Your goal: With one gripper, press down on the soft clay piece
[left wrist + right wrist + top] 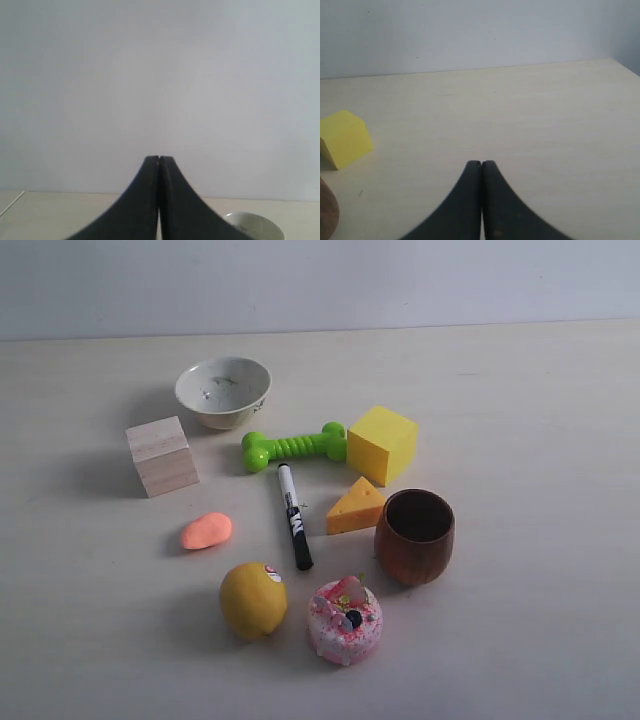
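The soft clay piece (206, 531) is a small salmon-orange oval blob lying on the table, left of the black marker and above the lemon; it looks smooth. No arm or gripper shows in the exterior view. In the left wrist view my left gripper (159, 159) is shut with nothing between its black fingers, facing the wall above the table's far edge. In the right wrist view my right gripper (481, 163) is shut and empty too, held over bare table. The clay shows in neither wrist view.
Around the clay lie a wooden cube (161, 455), a white bowl (222, 391), a green toy bone (292, 447), a yellow block (381, 443), a cheese wedge (355, 508), a black marker (293, 516), a brown wooden cup (414, 536), a lemon (252, 600) and a pink donut (345, 621).
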Controlling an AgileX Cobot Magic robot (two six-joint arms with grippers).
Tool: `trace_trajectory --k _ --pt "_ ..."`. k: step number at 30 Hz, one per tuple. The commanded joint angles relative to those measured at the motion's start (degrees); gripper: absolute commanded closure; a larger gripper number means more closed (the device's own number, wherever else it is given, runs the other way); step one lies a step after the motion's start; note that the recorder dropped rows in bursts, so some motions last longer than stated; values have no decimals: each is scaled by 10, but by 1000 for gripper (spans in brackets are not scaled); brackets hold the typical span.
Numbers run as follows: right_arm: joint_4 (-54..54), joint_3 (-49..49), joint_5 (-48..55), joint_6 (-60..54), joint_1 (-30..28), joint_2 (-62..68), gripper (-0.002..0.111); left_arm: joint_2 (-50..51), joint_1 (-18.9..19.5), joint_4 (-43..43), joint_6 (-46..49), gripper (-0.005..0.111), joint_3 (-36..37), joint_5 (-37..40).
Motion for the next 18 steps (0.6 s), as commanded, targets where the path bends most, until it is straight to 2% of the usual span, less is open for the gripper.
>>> trace_trajectory --k 1,4,6,12,14,18 --pt "-3 3 -4 -1 1 -3 108 77 -4 -3 31 107 -96 86" --pt "-3 3 -4 -1 1 -3 108 137 -4 -16 47 107 -164 144" --pt "-3 3 -4 -1 1 -3 108 175 -4 -63 89 107 -199 176" --pt "-3 3 -4 -1 1 -3 108 306 -4 -312 381 107 -304 307" --pt "-3 3 -4 -1 1 -3 108 353 -4 -348 407 107 -337 364" --pt "-3 3 -4 -1 1 -3 108 468 -4 -355 422 107 -413 485"
